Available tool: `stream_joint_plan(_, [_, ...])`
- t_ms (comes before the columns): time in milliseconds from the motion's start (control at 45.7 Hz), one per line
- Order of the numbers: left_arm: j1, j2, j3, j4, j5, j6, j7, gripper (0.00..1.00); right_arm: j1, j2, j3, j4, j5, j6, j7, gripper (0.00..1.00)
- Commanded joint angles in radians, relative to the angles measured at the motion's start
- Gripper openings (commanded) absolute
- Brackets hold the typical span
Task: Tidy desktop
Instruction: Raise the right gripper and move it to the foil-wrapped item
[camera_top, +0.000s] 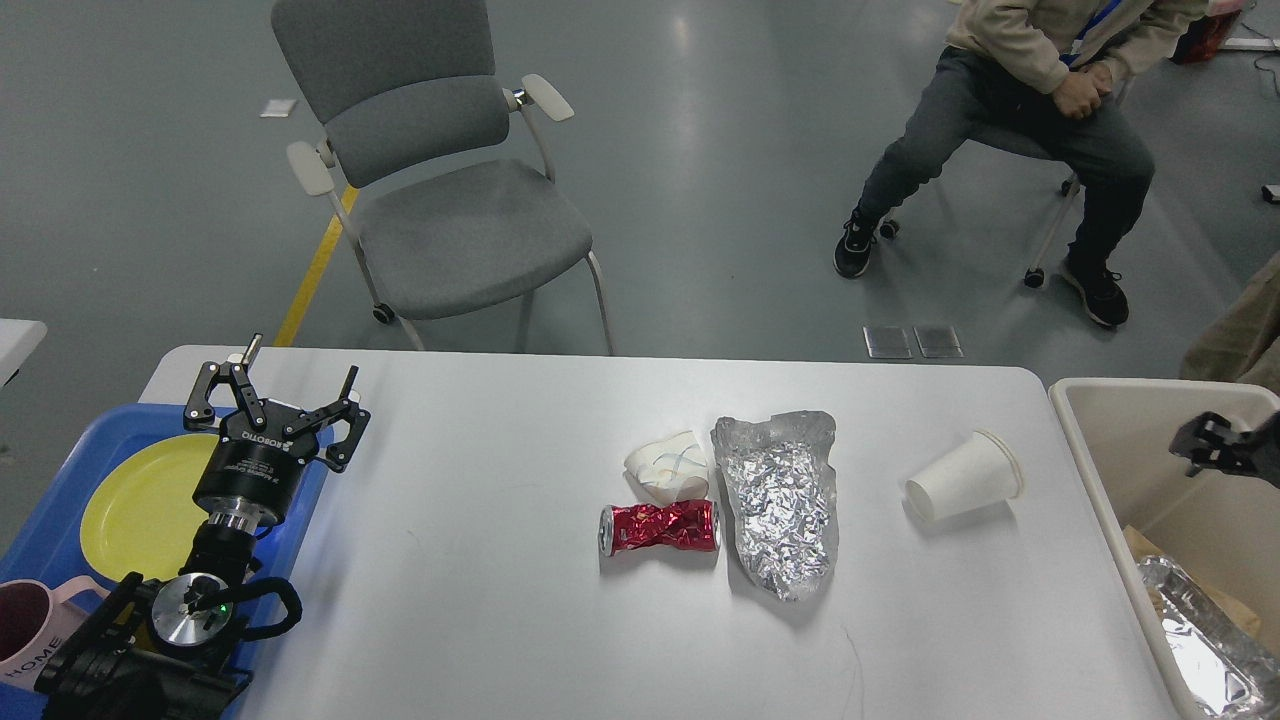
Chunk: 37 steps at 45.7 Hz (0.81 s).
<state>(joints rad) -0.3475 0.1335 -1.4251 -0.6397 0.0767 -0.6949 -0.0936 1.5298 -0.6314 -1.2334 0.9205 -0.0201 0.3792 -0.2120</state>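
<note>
Litter remains on the white counter (480, 600): paper cup (965, 474) on its side, mouth toward the right hand (1205, 442), which is nearer it and hangs over the beige bin (1100, 480), grip state indeterminate. Foil (782, 505) and crushed can (660, 527) lie beyond. Left hand (275, 408), released, hovers over the blue tray (60, 520)

Single head view, looking forward and down from above the counter's (480, 600) near edge. Whole counter in frame, near edge cropped; floor, grey chair (440, 180) and seated person (1030, 110) beyond far edge. Medium distance. No second view.
</note>
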Motion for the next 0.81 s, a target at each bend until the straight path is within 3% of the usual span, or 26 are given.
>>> stream_joint_plan(0, [0.001, 0.000, 0.000, 0.000, 0.000, 0.000, 0.000, 0.96, 0.260, 0.067, -0.069, 0.124, 0.003, 0.203, -0.001, 1.00])
stream_joint_plan(88, [0.001, 0.000, 0.000, 0.000, 0.000, 0.000, 0.000, 0.96, 0.413, 0.148, -0.116, 0.196, 0.006, 0.325, -0.001, 1.00])
stream_joint_plan(219, [0.001, 0.000, 0.000, 0.000, 0.000, 0.000, 0.000, 0.96, 0.622, 0.225, -0.123, 0.340, 0.014, 0.412, -0.001, 1.00])
stream_joint_plan(547, [0.001, 0.000, 0.000, 0.000, 0.000, 0.000, -0.002, 0.96, 1.000, 0.309, -0.058, 0.738, 0.057, 0.412, -0.001, 1.00])
stream_joint_plan(788, [-0.001, 0.002, 0.000, 0.000, 0.000, 0.000, 0.000, 0.96, 1.015, 0.341, -0.021, 0.778, 0.095, 0.403, 0.005, 1.00])
